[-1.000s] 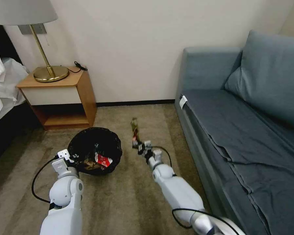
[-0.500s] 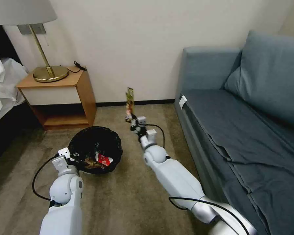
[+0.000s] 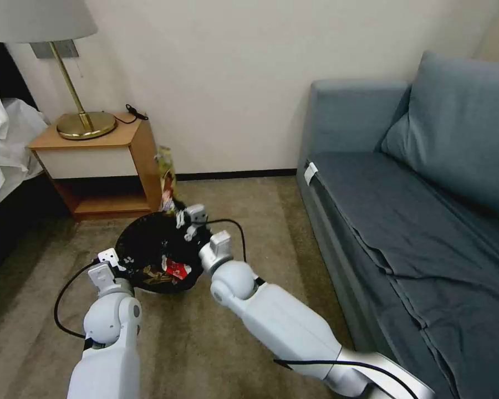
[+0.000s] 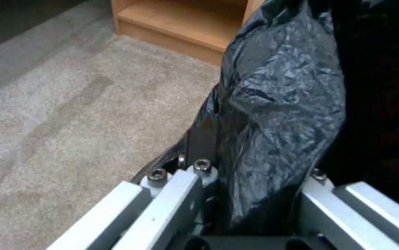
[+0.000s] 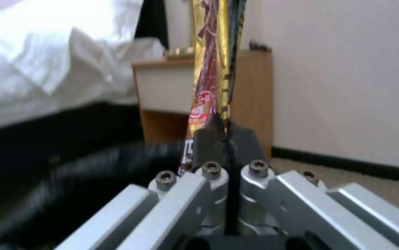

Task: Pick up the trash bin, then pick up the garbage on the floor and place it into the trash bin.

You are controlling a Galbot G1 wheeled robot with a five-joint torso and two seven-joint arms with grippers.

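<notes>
Trash bin (image 3: pixel 155 249): held up off the carpet (image 3: pixel 216 343), in front of the wooden nightstand (image 3: pixel 102 160), between the two arms. Lined with crinkly black bag (image 4: pixel 278 104) folded over the rim. Inside, visible from the head view: red-and-white wrapper (image 3: pixel 176 270) and brownish crumpled paper (image 3: pixel 149 272) toward the near side.

Left gripper (image 3: pixel 116 261): at the near-left rim of the bin. Clamped on the rim, black bag pinched between the fingers (image 4: pixel 202 139) per left wrist view. Left arm reaching up from bottom left of the head view.

Gold-yellow snack wrapper (image 3: pixel 166 183): held upright above the far rim of the bin, top end standing in front of the nightstand's side panel. Long, narrow, gold with brown and red print (image 5: pixel 211 69).

Right gripper (image 3: pixel 177 213): over the far edge of the bin, closed tight on the lower end of the snack wrapper; fingers (image 5: pixel 209 142) pressed together with the wrapper between them. Right arm stretched diagonally across the carpet from lower right.

Surroundings: brass lamp (image 3: pixel 83 119) with white shade on the nightstand, black cable beside it. White bedding (image 3: pixel 5 138) at far left. Blue-grey sofa (image 3: pixel 427 210) along the right, well apart from the bin. White wall with dark skirting behind.
</notes>
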